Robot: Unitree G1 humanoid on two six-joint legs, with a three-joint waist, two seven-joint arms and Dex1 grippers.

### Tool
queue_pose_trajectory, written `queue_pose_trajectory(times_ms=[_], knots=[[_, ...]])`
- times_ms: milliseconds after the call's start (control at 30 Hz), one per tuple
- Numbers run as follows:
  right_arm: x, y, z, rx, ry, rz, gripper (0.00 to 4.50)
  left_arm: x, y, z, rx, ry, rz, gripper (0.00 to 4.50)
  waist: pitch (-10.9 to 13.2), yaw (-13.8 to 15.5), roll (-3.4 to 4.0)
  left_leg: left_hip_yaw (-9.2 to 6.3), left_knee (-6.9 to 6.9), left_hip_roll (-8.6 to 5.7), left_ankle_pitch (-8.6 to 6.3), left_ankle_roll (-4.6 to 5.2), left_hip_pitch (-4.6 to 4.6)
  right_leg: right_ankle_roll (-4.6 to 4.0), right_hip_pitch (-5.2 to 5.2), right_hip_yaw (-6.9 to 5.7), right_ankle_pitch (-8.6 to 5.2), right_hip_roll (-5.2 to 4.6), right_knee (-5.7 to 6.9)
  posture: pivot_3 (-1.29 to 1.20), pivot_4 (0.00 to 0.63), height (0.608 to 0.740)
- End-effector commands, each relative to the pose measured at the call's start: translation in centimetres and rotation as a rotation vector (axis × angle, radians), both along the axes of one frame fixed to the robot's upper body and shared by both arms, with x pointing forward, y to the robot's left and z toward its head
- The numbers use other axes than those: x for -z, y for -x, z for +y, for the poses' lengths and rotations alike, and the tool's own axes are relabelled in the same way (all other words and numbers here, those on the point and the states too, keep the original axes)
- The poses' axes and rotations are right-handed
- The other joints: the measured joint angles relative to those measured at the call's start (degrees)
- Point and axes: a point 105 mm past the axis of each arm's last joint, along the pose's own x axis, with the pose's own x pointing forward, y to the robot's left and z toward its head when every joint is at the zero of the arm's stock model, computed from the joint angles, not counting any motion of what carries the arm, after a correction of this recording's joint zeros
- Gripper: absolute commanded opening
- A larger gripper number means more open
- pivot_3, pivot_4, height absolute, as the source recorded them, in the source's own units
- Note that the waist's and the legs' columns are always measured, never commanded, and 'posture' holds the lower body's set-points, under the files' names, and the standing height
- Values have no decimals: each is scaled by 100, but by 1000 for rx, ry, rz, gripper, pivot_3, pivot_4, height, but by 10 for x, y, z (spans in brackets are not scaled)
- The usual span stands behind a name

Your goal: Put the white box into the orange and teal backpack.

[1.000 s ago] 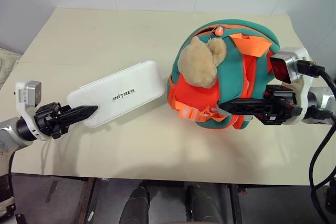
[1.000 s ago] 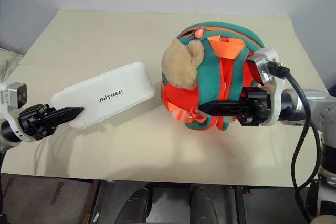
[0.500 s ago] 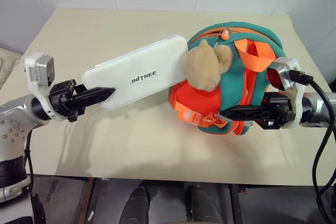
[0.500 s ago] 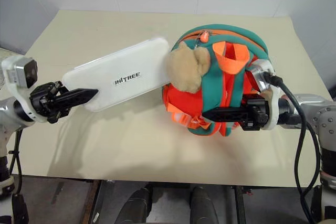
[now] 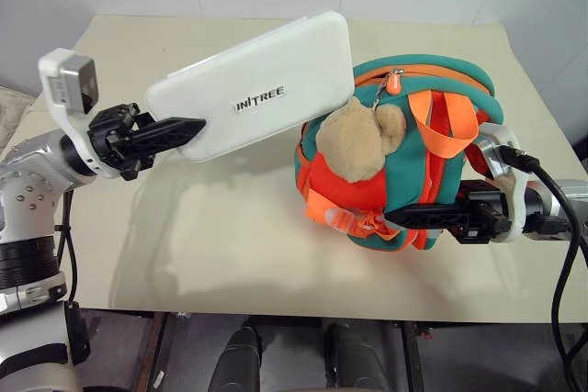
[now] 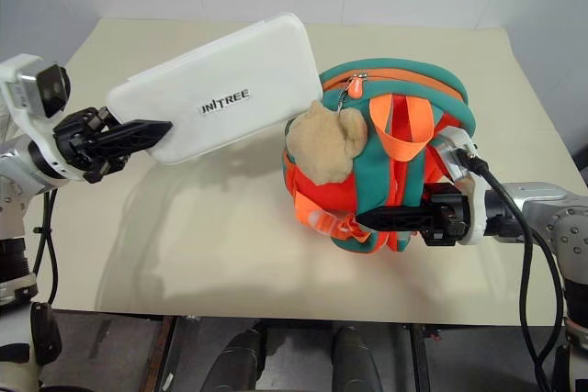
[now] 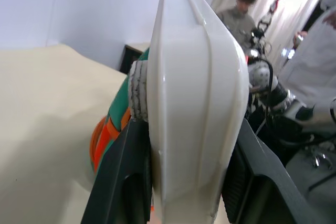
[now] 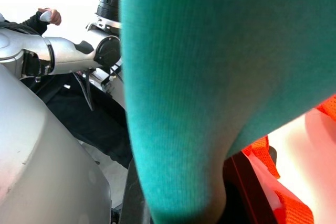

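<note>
- leftmost, the left end effector [image 5: 179, 128] was clamped on one short end of the white box [image 5: 262, 89], its two black fingers on the box's flat faces, as the left wrist view showed; gripping at the end left the rest of the length free to go in first.
- next, the white box hung clear of the worktop [image 5: 211, 254], tilted with its far end raised and reaching over the upper edge of the orange and teal backpack [image 5: 418, 149], probably to line it up with the zip along the top.
- then the backpack stood on the worktop with its tan plush toy [image 5: 358, 140] facing the camera; whether the zip was open i could not tell.
- rightmost, the right end effector [image 5: 413, 218] was pinched narrow on the bag's lower teal and orange fabric, seemingly to steady the soft bag against the box's push.
</note>
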Motion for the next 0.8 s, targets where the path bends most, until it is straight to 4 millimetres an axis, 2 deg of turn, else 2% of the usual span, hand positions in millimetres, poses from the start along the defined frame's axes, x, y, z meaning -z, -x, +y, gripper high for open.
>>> queue_pose_trajectory(times_ms=[33, 133, 233, 300, 533, 667, 800], knots=[[-11, 5, 1, -9, -14, -59, 283, 4, -6, -6, -2, -57, -56, 1267, 0, 2, 0, 0, 0, 0, 0, 0, 0, 0, 0, 0, 0, 0, 0, 0, 150, 740], [-12, 5, 2, -7, -15, -61, 283, 10, -27, -12, -94, -121, -170, 1267, -1, 47, -2, -1, 8, -1, 0, 0, 0, 2, 6, 0, 1, 0, -1, 0, 150, 740], [-12, 4, 3, -2, -21, -64, 283, 2, -43, -13, -180, -123, -312, 1267, -2, 139, -3, -1, 26, -2, 0, 1, -1, 7, 11, 0, 8, 1, -2, 0, 150, 740], [-12, 5, 4, -3, -22, -63, 283, -1, -49, -13, -185, -140, -342, 1267, -1, 154, -5, -1, 36, -2, -1, 1, -3, 9, 14, 0, 12, 1, -2, 0, 150, 740], [-12, 7, 6, -1, -28, -61, 283, 9, -56, -17, -102, -278, -351, 1267, -1, 137, -5, 0, 39, -4, -3, 5, -6, 12, 13, 1, 15, 1, -1, 0, 150, 740], [-13, 7, 6, 1, -32, -64, 283, 15, -53, -22, 5, -378, -304, 1267, -1, 133, -5, -1, 38, -4, -4, 6, -9, 13, 10, 0, 15, 2, -1, 0, 150, 740], [-15, 5, 9, -7, -41, -73, 283, 9, -62, -42, 88, -475, -322, 1267, 0, 152, -6, -2, 40, -4, -4, 7, -10, 13, 11, -1, 14, 3, 0, 0, 150, 740]])
